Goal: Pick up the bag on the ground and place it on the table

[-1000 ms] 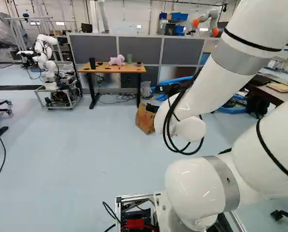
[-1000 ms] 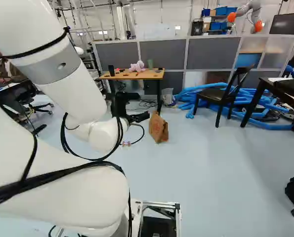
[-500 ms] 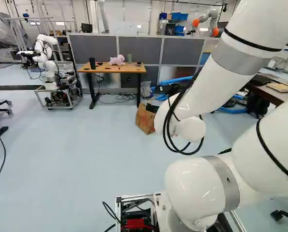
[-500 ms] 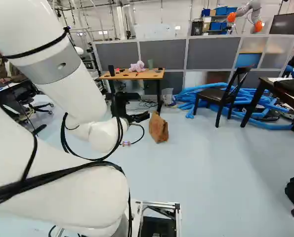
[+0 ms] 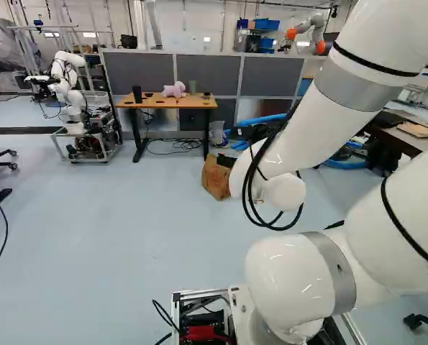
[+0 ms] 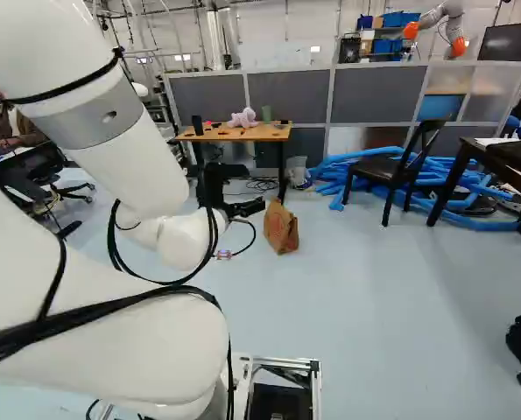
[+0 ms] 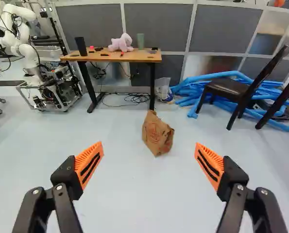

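Holding nothing, the black gripper (image 6: 245, 208) points ahead over pale floor (image 7: 134, 204), its two fingers spread wide and their orange pads (image 7: 89, 164) well apart. The white arm (image 5: 357, 83) bearing it leans across the right side of the left base view, dark cables (image 5: 254, 172) looped at its wrist.

Ahead of the gripper, beyond the gap between its fingers, a crumpled brown paper bag (image 7: 157, 133) stands on the floor, touched by neither finger. The bag sits just in front of the table (image 7: 110, 57), near one of its black legs, below the wooden top. Up on that table are a pink plush toy (image 7: 121, 42), a dark cylinder (image 7: 80, 46) and a greenish cup (image 7: 141, 41), with small dark items between.

Coiled black cables (image 7: 134, 98) lie under and beside the table, and a translucent container (image 7: 162, 89) stands by its leg. To one side, a black chair (image 6: 402, 171) stands in front of heaped blue tubes (image 6: 334, 175); on the other side, another robot (image 5: 73, 90) is mounted on a metal frame. Grey partition panels (image 6: 286, 94) rise behind the table.
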Robot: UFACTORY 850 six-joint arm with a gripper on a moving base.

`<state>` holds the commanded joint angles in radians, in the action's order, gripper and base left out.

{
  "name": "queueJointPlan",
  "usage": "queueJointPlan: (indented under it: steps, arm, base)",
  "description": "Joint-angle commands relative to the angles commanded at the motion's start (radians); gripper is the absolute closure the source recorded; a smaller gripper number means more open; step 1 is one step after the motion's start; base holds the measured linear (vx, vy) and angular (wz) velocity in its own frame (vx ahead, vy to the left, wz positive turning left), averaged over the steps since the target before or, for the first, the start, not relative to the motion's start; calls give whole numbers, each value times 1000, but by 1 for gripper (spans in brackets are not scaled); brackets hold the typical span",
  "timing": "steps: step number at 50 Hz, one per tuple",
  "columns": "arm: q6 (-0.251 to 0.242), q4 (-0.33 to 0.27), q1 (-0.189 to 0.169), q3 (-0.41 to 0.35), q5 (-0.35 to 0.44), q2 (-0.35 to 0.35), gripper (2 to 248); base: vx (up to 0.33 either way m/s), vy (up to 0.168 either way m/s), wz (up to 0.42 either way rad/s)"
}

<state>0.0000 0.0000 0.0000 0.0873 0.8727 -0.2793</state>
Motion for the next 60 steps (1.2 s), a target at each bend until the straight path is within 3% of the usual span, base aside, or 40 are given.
queueJointPlan:
  steps: [60]
  arm:
    - [0,0,0,0,0,0,3]
  base:
    - [111,-1,-23]
